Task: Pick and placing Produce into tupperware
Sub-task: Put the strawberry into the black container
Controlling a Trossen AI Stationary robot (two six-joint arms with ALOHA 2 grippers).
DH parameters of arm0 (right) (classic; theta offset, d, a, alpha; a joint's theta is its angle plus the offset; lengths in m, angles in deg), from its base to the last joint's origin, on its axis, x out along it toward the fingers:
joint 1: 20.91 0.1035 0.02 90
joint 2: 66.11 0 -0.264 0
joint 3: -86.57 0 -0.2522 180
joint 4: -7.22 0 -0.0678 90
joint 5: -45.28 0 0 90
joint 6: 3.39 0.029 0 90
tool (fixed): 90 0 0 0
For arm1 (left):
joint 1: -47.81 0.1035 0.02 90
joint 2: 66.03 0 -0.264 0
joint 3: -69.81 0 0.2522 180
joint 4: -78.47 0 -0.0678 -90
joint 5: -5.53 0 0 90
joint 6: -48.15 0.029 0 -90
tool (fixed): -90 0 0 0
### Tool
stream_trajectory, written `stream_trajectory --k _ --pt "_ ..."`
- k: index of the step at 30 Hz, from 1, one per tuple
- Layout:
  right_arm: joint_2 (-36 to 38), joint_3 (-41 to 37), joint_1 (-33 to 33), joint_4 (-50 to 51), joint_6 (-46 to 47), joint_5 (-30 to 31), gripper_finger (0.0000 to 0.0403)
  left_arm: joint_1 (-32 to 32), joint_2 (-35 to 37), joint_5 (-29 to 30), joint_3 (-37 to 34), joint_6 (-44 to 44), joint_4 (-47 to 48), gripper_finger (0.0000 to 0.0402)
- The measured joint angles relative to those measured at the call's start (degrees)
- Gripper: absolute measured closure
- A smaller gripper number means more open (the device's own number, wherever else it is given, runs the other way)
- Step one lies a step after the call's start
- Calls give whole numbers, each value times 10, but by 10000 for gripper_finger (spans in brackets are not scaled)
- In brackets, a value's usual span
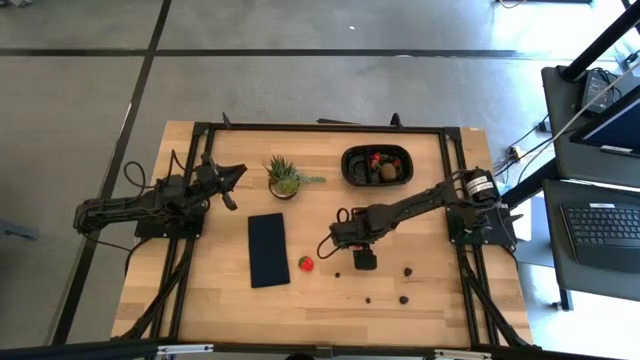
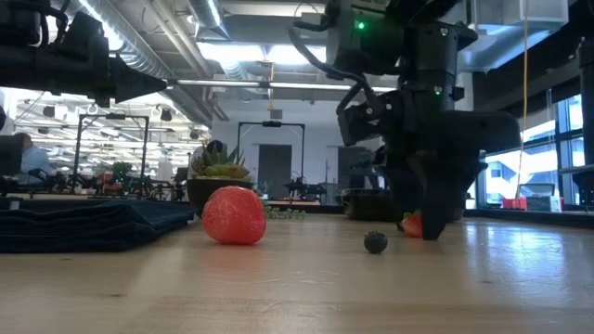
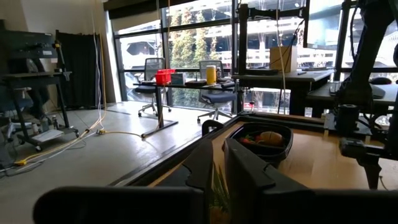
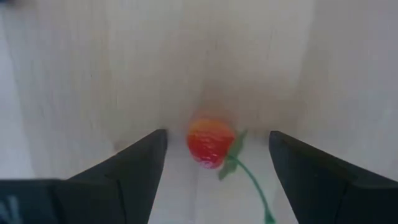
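Observation:
My right gripper (image 1: 352, 250) is low over the table's middle, pointing down and open. In the right wrist view its fingers (image 4: 140, 165) stand on either side of a small red strawberry with a green stem (image 4: 210, 142), with a gap on both sides. That strawberry lies on the wood and shows beside the gripper (image 2: 424, 223) in the low view. A larger strawberry (image 1: 306, 263) lies near the pad. Several tiny dark berries (image 1: 408, 270) are scattered toward the near edge. The black oval tupperware (image 1: 352, 172) holds red and brown pieces. My left gripper (image 1: 228, 180) waits shut at the far left.
A spiky green potted plant (image 1: 285, 178) stands between the two grippers, left of the tupperware. A flat dark rectangular pad (image 1: 268, 248) lies left of the larger strawberry. A black frame (image 1: 320, 127) borders the tabletop. Bare wood stretches along the near edge.

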Motion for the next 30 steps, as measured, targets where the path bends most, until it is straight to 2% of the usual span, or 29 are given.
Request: stream_trajectory --k 5,22,26,30 --pt "-7 2 0 0 -2 -2 138 0 0 0 0 0 0 355" --pt "-6 1 -1 0 -17 -1 286 0 0 0 0 0 0 335" --pt "0 2 -8 9 -15 -3 303 0 0 0 0 0 0 339" --pt "21 8 -39 50 -11 10 298 0 0 0 0 0 0 349"
